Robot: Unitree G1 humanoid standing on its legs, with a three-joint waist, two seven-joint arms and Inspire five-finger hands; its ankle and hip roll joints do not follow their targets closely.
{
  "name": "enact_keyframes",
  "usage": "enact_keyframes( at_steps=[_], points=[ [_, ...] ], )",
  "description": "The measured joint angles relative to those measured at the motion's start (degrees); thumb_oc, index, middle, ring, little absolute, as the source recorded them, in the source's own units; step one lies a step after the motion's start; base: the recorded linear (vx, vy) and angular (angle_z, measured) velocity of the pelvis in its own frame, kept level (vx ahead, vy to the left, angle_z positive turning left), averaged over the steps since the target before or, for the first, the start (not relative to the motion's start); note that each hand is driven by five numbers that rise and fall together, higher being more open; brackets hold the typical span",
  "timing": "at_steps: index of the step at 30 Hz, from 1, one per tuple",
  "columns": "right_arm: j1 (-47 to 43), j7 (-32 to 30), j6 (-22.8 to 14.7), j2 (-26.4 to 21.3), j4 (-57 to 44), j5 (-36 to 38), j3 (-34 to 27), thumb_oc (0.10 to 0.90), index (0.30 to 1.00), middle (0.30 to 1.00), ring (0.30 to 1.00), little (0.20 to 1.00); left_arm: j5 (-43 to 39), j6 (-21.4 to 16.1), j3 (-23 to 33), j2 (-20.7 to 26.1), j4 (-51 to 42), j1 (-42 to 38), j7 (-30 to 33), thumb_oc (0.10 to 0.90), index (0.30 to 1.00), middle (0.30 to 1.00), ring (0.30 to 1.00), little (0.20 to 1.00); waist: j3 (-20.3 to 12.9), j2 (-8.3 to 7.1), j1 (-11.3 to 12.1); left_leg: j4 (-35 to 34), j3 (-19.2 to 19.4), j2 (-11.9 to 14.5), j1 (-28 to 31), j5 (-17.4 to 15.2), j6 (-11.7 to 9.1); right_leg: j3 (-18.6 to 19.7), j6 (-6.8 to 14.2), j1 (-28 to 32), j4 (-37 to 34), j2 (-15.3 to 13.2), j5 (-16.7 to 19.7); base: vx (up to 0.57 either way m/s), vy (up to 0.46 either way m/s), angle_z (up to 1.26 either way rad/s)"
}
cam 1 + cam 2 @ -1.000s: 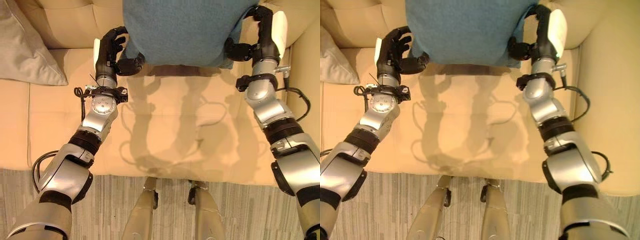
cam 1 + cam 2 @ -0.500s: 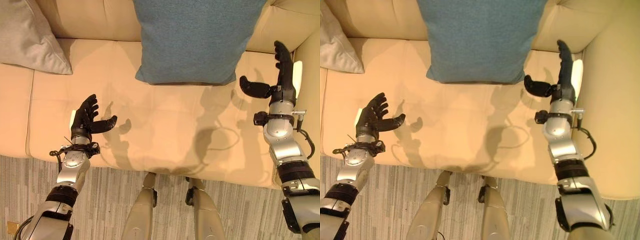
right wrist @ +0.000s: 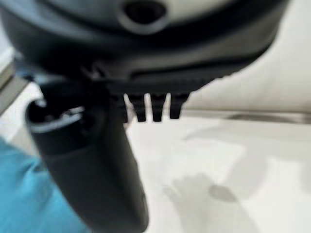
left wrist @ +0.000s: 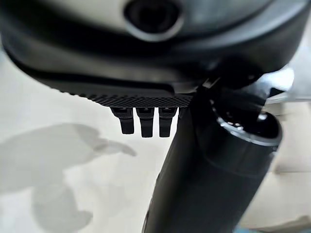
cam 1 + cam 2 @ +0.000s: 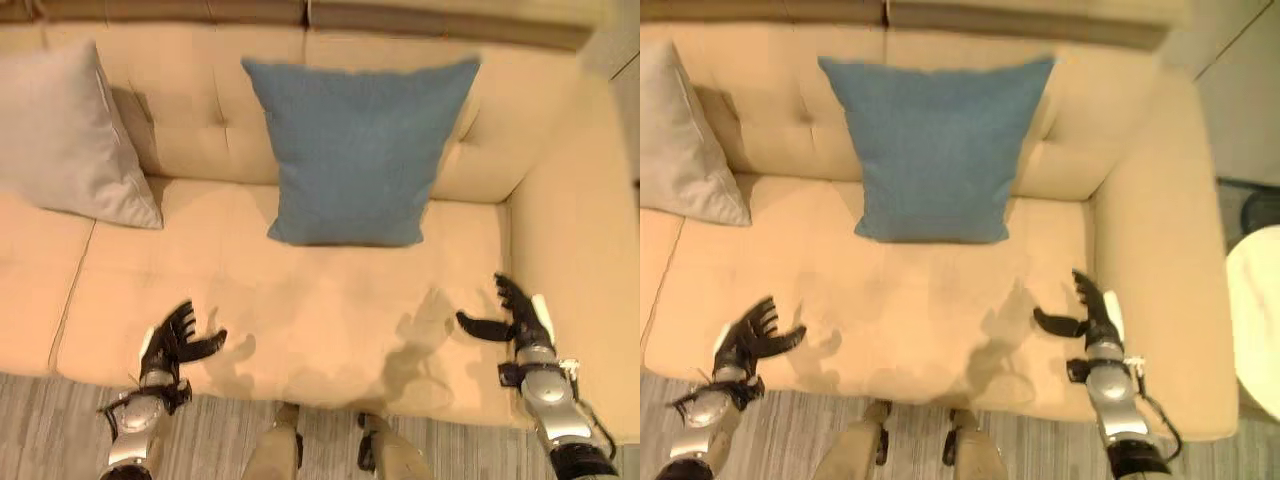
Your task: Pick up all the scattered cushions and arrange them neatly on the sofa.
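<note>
Blue cushion (image 5: pixel 358 150): upright against sofa (image 5: pixel 300 300) backrest, well apart from my hands.
Left hand (image 5: pixel 168 345): fingers spread, empty.
Right hand (image 5: pixel 515 318): fingers spread, empty.
Right eye view: grey cushion (image 5: pixel 680 150) at far left.

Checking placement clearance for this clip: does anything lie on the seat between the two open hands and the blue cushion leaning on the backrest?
Nothing visible does. Bare seat separates the left hand and right hand from the blue cushion. The grey cushion sits off to the left.

Warm, bright light from above. Hand shadows fall soft on the sofa seat (image 5: pixel 330 300) toward its middle. Both wrist views are blurred up close.
</note>
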Motion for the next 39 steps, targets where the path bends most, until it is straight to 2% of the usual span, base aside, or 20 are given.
enact_keyframes(
  at_steps=[8, 12, 14, 15, 16, 17, 18, 21, 22, 23, 25, 26, 28, 31, 32, 33, 34, 35, 38, 39],
  points=[
    [7.62, 2.34, 1.38, 4.73, 13.68, -3.87, 5.95, 0.800, 0.900, 0.900, 0.900, 0.900, 6.93, 2.46, -0.32, -9.39, 19.97, 6.69, -0.94, 0.800, 0.900, 0.900, 0.900, 0.900, -8.62, 0.97, 0.34, 0.17, -0.18, 1.53, 4.33, -1.89, -0.01, -0.18, -0.48, 4.77, -0.38, 1.68, -2.17, -0.02, -0.067, 0.02],
    [7.83, 2.45, 1.94, 5.39, 18.63, -3.94, 7.59, 0.800, 0.900, 0.900, 0.900, 0.900, 11.59, 3.67, -2.43, -10.50, 24.94, 7.21, -0.68, 0.800, 0.900, 0.900, 0.900, 0.900, -8.79, 1.79, 0.34, 3.63, -1.20, 1.69, 1.70, -1.58, -0.72, -1.75, -1.32, 4.39, 0.15, 2.21, -2.18, -0.22, -0.032, 0.18],
    [6.51, 2.41, 2.35, 5.55, 22.43, -4.49, 8.12, 0.800, 0.900, 0.900, 0.900, 0.900, 12.11, 3.65, -2.26, -10.26, 26.38, 4.72, -0.63, 0.800, 0.900, 0.900, 0.900, 0.900, -7.93, -0.25, 0.30, 4.92, -0.50, -0.20, -1.50, 1.98, -7.33, -3.30, -5.18, 1.90, -0.12, -0.92, -0.15, -0.20, 0.015, 0.31],
    [5.39, 2.38, 2.56, 5.70, 23.02, -4.90, 8.07, 0.800, 0.900, 0.900, 0.900, 0.900, 12.17, 3.63, -1.71, -10.28, 26.42, 3.71, -0.63, 0.800, 0.900, 0.900, 0.900, 0.900, -7.16, -1.52, 0.63, 9.01, 1.10, -1.42, -2.10, -0.02, -5.38, -2.96, -5.44, 1.85, -0.44, -2.56, 0.22, -0.16, 0.047, -0.01],
    [4.98, 2.36, 2.55, 5.80, 23.10, -5.14, 8.07, 0.800, 0.900, 0.900, 0.900, 0.900, 12.21, 3.63, -1.08, -10.02, 26.49, 3.51, -0.61, 0.800, 0.900, 0.900, 0.900, 0.900, -6.58, -2.54, 0.46, 15.13, 2.14, -2.05, -1.91, -4.31, -2.72, -3.11, -5.87, 1.80, -0.38, -4.06, 1.24, -0.12, 0.067, -0.06],
    [4.88, 2.35, 2.58, 5.52, 23.37, -5.28, 8.04, 0.800, 0.900, 0.900, 0.900, 0.900, 12.32, 3.69, -1.13, -9.93, 26.85, 3.54, -0.62, 0.800, 0.900, 0.900, 0.900, 0.900, -6.55, -2.60, -0.31, 23.13, 2.66, -1.56, -0.33, -9.13, -2.39, -3.20, -5.49, 2.50, -0.07, -4.96, 1.65, -0.13, 0.094, 0.01],
    [4.97, 2.36, 2.69, 5.37, 23.69, -5.49, 8.09, 0.800, 0.900, 0.900, 0.900, 0.900, 12.44, 3.68, -1.15, -10.06, 26.91, 3.59, -0.62, 0.800, 0.900, 0.900, 0.900, 0.900, -6.87, -2.03, -0.66, 25.10, 2.78, -1.17, 1.39, -10.78, -2.54, -3.29, -5.30, 2.82, -0.07, -5.00, 1.77, -0.12, 0.109, 0.15],
    [5.50, 2.40, 3.50, 4.66, 23.83, -6.14, 9.20, 0.800, 0.900, 0.900, 0.900, 0.900, 12.55, 3.66, -1.53, -10.62, 26.18, 2.12, -0.64, 0.800, 0.900, 0.900, 0.900, 0.900, -7.63, -0.75, -2.55, 24.24, 3.92, 0.47, 6.09, -14.48, -1.81, -4.29, -4.30, 1.55, 0.51, -5.57, 3.01, -0.13, 0.111, 0.22],
    [5.54, 2.41, 3.67, 4.63, 23.84, -6.48, 9.26, 0.800, 0.900, 0.900, 0.900, 0.900, 12.56, 3.66, -2.15, -10.82, 25.95, 1.59, -0.69, 0.800, 0.900, 0.900, 0.900, 0.900, -7.92, -0.25, -3.07, 22.13, 4.83, 0.52, 7.02, -14.96, -1.49, -4.91, -3.68, 1.24, 0.48, -5.82, 3.58, -0.17, 0.135, 0.52],
    [5.50, 2.44, 4.07, 4.68, 24.58, -7.71, 9.25, 0.800, 0.900, 0.900, 0.900, 0.900, 12.57, 3.59, -5.15, -11.10, 24.85, 0.01, -0.74, 0.800, 0.900, 0.900, 0.900, 0.900, -8.47, 0.55, -4.44, 13.95, 6.24, 0.12, 9.41, -15.36, -0.83, -5.70, -2.00, -0.60, 1.92, -6.36, 3.63, -0.19, 0.157, 0.60],
    [4.89, 2.48, 4.80, 5.35, 25.20, -8.47, 9.24, 0.800, 0.900, 0.900, 0.900, 0.900, 12.58, 3.57, -6.68, -11.21, 23.44, -1.50, -0.67, 0.800, 0.900, 0.900, 0.900, 0.900, -8.44, -0.44, -4.16, 9.49, 6.52, -1.08, 10.28, -15.79, 1.44, -5.73, -0.22, -3.15, 3.47, -7.74, 4.54, -0.25, 0.176, 0.23],
    [3.78, 2.46, 5.06, 6.94, 26.16, -9.47, 9.31, 0.800, 0.900, 0.900, 0.900, 0.900, 12.60, 3.40, -7.21, -10.97, 23.08, -2.05, -0.66, 0.800, 0.900, 0.900, 0.900, 0.900, -8.45, -3.18, -4.08, 8.50, 7.11, -3.76, 10.04, -14.32, 3.14, -4.16, 1.89, -4.42, 3.73, -10.47, 5.93, -0.22, 0.129, -0.07],
    [3.82, 2.42, 5.29, 7.62, 26.18, -10.01, 10.14, 0.800, 0.900, 0.900, 0.900, 0.900, 12.67, 3.65, -8.11, -10.79, 23.73, -1.87, -0.60, 0.800, 0.900, 0.900, 0.900, 0.900, -8.91, -4.40, -4.13, 8.61, 7.23, -6.04, 10.09, -13.85, 4.14, -3.31, 3.52, -5.02, 4.54, -12.04, 4.95, -0.21, 0.115, -0.06],
    [3.60, 2.41, 5.53, 9.10, 26.21, -10.39, 11.04, 0.800, 0.900, 0.900, 0.900, 0.900, 14.01, 3.71, -8.08, -9.24, 24.76, -0.97, -0.37, 0.800, 0.900, 0.900, 0.900, 0.900, -8.85, -6.57, -3.90, 10.78, 8.33, -8.51, 9.31, -14.33, 5.71, -1.18, 3.39, -6.37, 6.24, -14.27, 9.19, -0.24, 0.081, -0.17],
    [2.72, 2.43, 5.63, 9.46, 26.92, -10.82, 11.43, 0.800, 0.900, 0.900, 0.900, 0.900, 14.55, 3.74, -8.03, -8.75, 25.90, -0.97, 0.25, 0.800, 0.900, 0.900, 0.900, 0.900, -8.40, -6.13, -3.41, 13.09, 9.67, -8.50, 7.61, -14.97, 6.61, -0.09, 4.47, -7.93, 6.10, -14.00, 13.78, -0.22, 0.056, -0.37],
    [1.69, 2.43, 5.66, 9.44, 27.54, -10.92, 11.48, 0.800, 0.900, 0.900, 0.900, 0.900, 14.60, 3.84, -7.89, -8.73, 26.01, -0.96, 0.64, 0.800, 0.900, 0.900, 0.900, 0.900, -7.90, -5.61, -3.26, 13.78, 10.07, -7.79, 6.66, -15.15, 6.94, 0.43, 5.24, -8.24, 5.24, -13.56, 16.16, -0.18, 0.056, -0.31],
    [0.81, 2.37, 5.68, 9.43, 27.90, -11.02, 11.55, 0.800, 0.900, 0.900, 0.900, 0.900, 14.93, 3.94, -7.64, -8.51, 26.07, -1.05, 0.80, 0.800, 0.900, 0.900, 0.900, 0.900, -7.37, -4.79, -3.16, 13.82, 10.45, -7.09, 5.99, -15.05, 7.94, 1.35, 5.19, -8.21, 5.66, -12.72, 16.18, -0.09, 0.028, -0.15],
    [0.72, 2.48, 6.08, 9.37, 28.42, -11.30, 11.57, 0.800, 0.900, 0.900, 0.900, 0.900, 15.17, 4.05, -6.73, -8.75, 25.82, -1.17, 1.12, 0.800, 0.900, 0.900, 0.900, 0.900, -6.49, -2.89, -2.20, 12.40, 10.23, -5.15, 6.58, -14.18, 8.36, 1.49, 6.94, -8.66, 12.42, -9.91, 6.97, -0.13, 0.023, -0.01],
    [1.25, 2.51, 6.24, 9.37, 28.48, -11.38, 11.54, 0.800, 0.900, 0.900, 0.900, 0.900, 15.71, 4.43, -6.22, -8.03, 26.04, -0.34, 1.69, 0.800, 0.900, 0.900, 0.900, 0.900, -6.49, -1.87, -0.93, 9.26, 10.34, -3.23, 7.00, -10.72, 7.53, 2.99, 4.28, -8.11, 25.36, -5.53, -7.97, -0.10, -0.038, -0.02],
    [1.25, 2.51, 6.23, 9.37, 28.45, -11.38, 11.58, 0.800, 0.900, 0.900, 0.900, 0.900, 15.97, 4.48, -5.76, -8.01, 26.02, 0.06, 1.75, 0.800, 0.900, 0.900, 0.900, 0.900, -6.70, -1.49, -0.66, 8.33, 10.36, -2.58, 7.12, -9.88, 7.03, 2.92, 3.90, -7.09, 26.75, -4.34, -10.85, -0.07, -0.086, -0.06]
  ],
)
